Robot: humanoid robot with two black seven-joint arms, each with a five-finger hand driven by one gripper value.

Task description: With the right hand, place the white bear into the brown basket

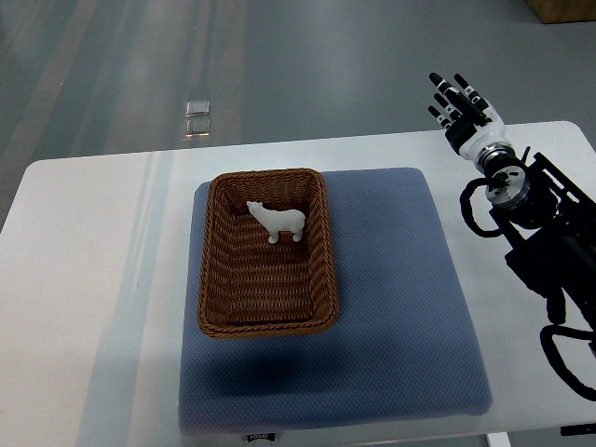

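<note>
The white bear (pixel 277 221) stands upright inside the brown wicker basket (pixel 212 270), toward its far end. The basket rests on the left part of a blue-grey mat (pixel 400 298). My right hand (pixel 458 105) is raised at the table's far right edge, well away from the basket, its fingers stretched out and holding nothing. Its black arm (pixel 545 242) runs down the right side of the view. The left arm does not show.
A white table (pixel 84 279) carries the mat. Beyond its far edge lies grey floor with a small bright patch (pixel 196 119). A brown box corner (pixel 563 9) shows at the top right.
</note>
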